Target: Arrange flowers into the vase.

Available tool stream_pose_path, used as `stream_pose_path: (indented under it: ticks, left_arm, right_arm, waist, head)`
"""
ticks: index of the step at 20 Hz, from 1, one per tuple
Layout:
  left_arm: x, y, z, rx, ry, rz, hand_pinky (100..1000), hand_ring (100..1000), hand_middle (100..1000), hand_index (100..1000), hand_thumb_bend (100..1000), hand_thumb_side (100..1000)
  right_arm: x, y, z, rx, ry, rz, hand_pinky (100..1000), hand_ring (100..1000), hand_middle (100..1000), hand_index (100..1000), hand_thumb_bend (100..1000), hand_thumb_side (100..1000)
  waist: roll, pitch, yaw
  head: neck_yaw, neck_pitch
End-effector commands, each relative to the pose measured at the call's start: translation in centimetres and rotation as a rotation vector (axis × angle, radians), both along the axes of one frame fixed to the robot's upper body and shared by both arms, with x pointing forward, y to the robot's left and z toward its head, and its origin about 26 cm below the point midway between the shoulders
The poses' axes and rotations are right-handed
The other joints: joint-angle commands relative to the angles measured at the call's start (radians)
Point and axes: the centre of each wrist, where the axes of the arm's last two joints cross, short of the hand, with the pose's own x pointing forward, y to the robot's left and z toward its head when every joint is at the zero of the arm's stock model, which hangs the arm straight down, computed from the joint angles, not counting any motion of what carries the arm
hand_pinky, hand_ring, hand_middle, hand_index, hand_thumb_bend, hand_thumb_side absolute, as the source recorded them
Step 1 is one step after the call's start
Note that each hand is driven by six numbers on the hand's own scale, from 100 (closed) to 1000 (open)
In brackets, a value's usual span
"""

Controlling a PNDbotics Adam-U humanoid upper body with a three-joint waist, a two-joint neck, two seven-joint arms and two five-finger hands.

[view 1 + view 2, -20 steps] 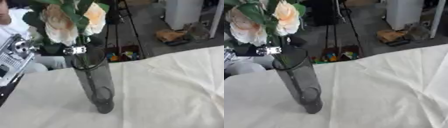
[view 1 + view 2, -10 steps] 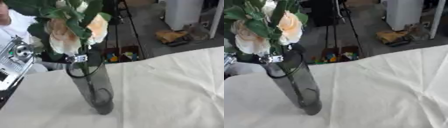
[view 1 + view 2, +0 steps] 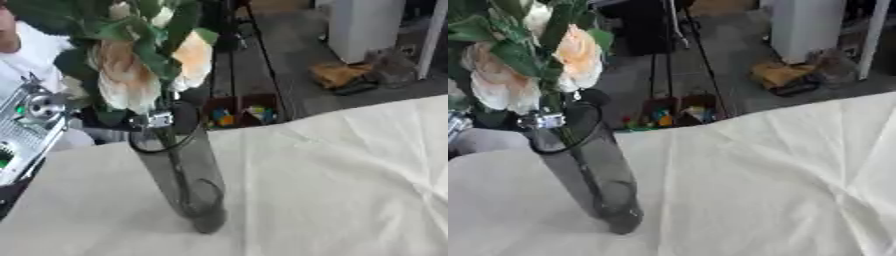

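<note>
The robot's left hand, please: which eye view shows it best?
The left eye view: the left hand shows as silver and black parts beside the vase. In the right eye view only a sliver appears at the left edge.

The tall cylindrical smoked-grey transparent glass vase (image 3: 179, 175) darkens toward its base. The bunch of artificial flowers (image 3: 140, 65) has pale peach and cream blooms with dark green leaves; the thin stems seen through the glass are dark green. The cloth covering the bench (image 3: 350, 185) is plain off-white with no pattern, marked only by creases. The left hand (image 3: 39, 107) at the left edge shows silver metal and black parts.
</note>
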Motion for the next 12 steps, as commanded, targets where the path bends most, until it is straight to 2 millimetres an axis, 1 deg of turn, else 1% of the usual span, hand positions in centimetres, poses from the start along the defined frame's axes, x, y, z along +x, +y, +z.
stream_pose_path:
  ticks: [1, 6, 12]
  left_arm:
    - [-1.08, 0.68, 2.08, -0.046, -0.108, 0.006, 1000, 1000, 1000, 1000, 100, 1000]
    - [-0.66, 0.47, 1.82, -0.097, -0.156, 0.003, 1000, 1000, 1000, 1000, 100, 1000]
    - [-0.23, 0.41, 1.41, -0.115, -0.158, 0.002, 1000, 1000, 1000, 1000, 100, 1000]
  right_arm:
    - [-0.26, 0.01, 0.84, -0.025, -0.029, -0.001, 606, 725, 603, 731, 100, 1000]
    - [-0.26, 0.04, 0.77, -0.028, -0.023, -0.001, 606, 726, 602, 732, 100, 1000]
    - [-0.29, -0.03, 0.73, -0.028, -0.017, -0.007, 606, 726, 602, 732, 100, 1000]
  waist:
    - [-0.007, -0.018, -0.001]
    - [-0.005, -0.018, -0.004]
    - [-0.001, -0.018, -0.007]
  head:
    - [0.001, -0.017]
    - [0.002, -0.019]
    - [0.006, -0.019]
